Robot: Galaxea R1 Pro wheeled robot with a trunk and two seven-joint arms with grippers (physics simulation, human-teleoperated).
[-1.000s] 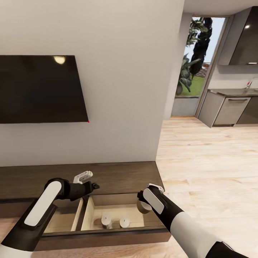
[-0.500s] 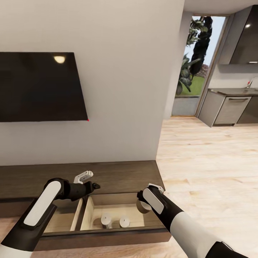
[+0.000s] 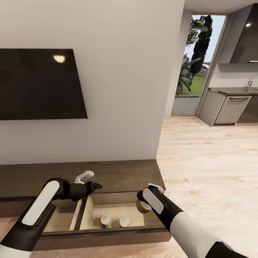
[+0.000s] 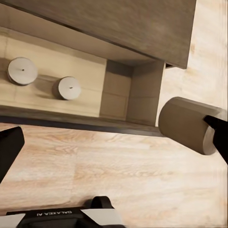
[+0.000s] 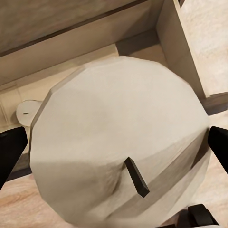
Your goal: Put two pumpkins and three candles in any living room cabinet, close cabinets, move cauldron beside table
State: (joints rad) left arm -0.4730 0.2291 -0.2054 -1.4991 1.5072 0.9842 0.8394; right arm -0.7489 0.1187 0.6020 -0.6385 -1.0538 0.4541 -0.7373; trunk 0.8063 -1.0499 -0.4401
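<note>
The dark brown cabinet (image 3: 118, 173) stands against the wall with a drawer (image 3: 118, 211) pulled open. Two candles (image 3: 105, 219) (image 3: 124, 221) stand upright on the drawer floor, also seen as candles (image 4: 22, 71) (image 4: 69, 88) in the left wrist view. My right gripper (image 3: 143, 202) hovers over the drawer's right end, shut on a third candle (image 3: 142, 208). That candle (image 5: 118, 152) sits between the fingers (image 5: 9, 152) with its dark wick (image 5: 137, 177) showing. My left gripper (image 3: 91, 183) is open above the drawer's back left corner, holding nothing. No pumpkins, cauldron or table are in view.
A large black TV (image 3: 39, 84) hangs on the wall above the cabinet. A second open drawer compartment (image 3: 62, 218) lies under my left arm. Light wood floor (image 3: 204, 168) stretches right toward grey kitchen units (image 3: 229, 109) and a glass door (image 3: 193, 57).
The whole picture has shifted slightly, so the camera moved. Both arms and the candles hold nearly the same places relative to the drawer.
</note>
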